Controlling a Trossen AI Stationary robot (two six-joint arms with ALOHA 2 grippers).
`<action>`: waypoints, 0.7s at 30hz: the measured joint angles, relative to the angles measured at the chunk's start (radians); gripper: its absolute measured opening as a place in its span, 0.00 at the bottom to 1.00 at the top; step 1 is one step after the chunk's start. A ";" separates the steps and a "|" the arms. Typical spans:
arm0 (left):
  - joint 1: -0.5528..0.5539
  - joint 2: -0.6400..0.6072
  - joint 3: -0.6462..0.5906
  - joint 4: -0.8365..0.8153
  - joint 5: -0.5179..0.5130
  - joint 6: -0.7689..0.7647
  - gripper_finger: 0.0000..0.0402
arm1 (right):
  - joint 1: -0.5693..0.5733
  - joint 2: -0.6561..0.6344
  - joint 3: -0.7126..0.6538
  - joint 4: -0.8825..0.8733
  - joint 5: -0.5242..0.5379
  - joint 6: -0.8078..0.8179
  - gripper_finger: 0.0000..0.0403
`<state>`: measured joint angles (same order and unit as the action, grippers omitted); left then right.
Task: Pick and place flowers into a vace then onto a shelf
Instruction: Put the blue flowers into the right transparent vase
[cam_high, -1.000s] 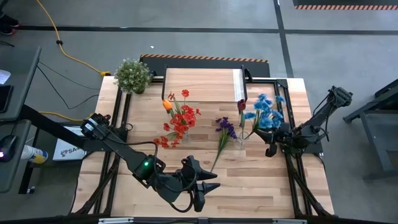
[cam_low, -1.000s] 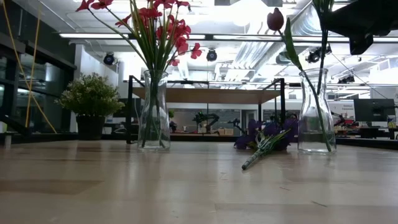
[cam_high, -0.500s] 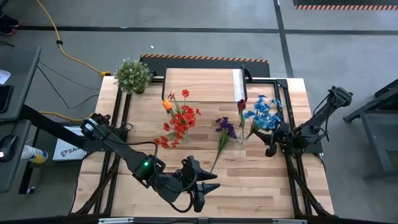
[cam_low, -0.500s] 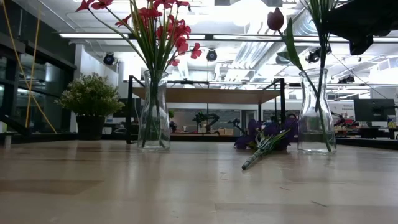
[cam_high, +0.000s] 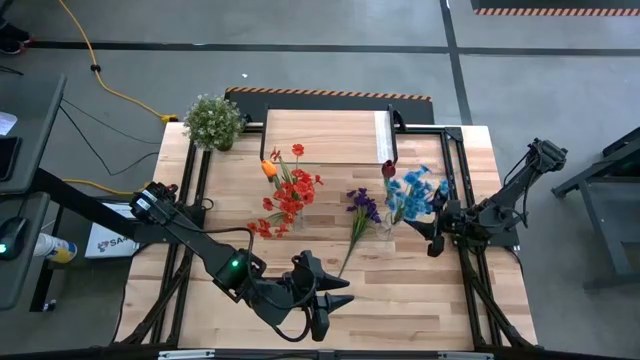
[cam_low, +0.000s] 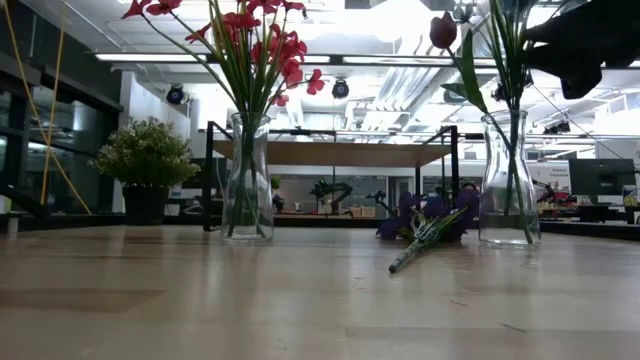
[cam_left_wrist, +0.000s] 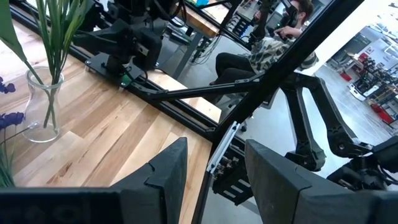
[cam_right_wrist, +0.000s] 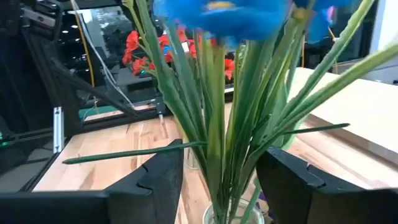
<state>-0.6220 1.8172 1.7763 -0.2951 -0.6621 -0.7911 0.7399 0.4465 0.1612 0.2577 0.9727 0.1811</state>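
Blue flowers (cam_high: 415, 190) now upright; right tool (cam_high: 432, 235) beside, parted.

Grey concrete floor (cam_high: 330, 25) beyond the far table edge, crossed by a yellow cable (cam_high: 112, 88) and a hazard-striped strip (cam_high: 330, 94). Bright ceiling lights (cam_low: 400, 25) and exposed ducts above distant workbenches (cam_low: 330, 152). Seated person (cam_left_wrist: 261, 46) past the table's edge.

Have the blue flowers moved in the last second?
Yes. In the high view the blue flowers have shifted left, toward the dark red rosebud, and now stand in the glass vase.
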 joint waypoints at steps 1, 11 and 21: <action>0.000 0.000 0.000 0.000 0.000 0.000 0.49 | 0.000 -0.001 0.000 0.000 -0.005 -0.002 0.46; 0.000 0.000 0.000 0.000 0.000 0.000 0.49 | 0.000 -0.003 0.000 -0.044 -0.039 -0.005 0.47; 0.000 0.000 0.000 -0.001 0.032 0.000 0.49 | 0.000 -0.003 0.000 -0.090 -0.068 0.003 0.47</action>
<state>-0.6220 1.8172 1.7763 -0.2958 -0.6304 -0.7914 0.7399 0.4435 0.1612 0.1679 0.9051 0.1840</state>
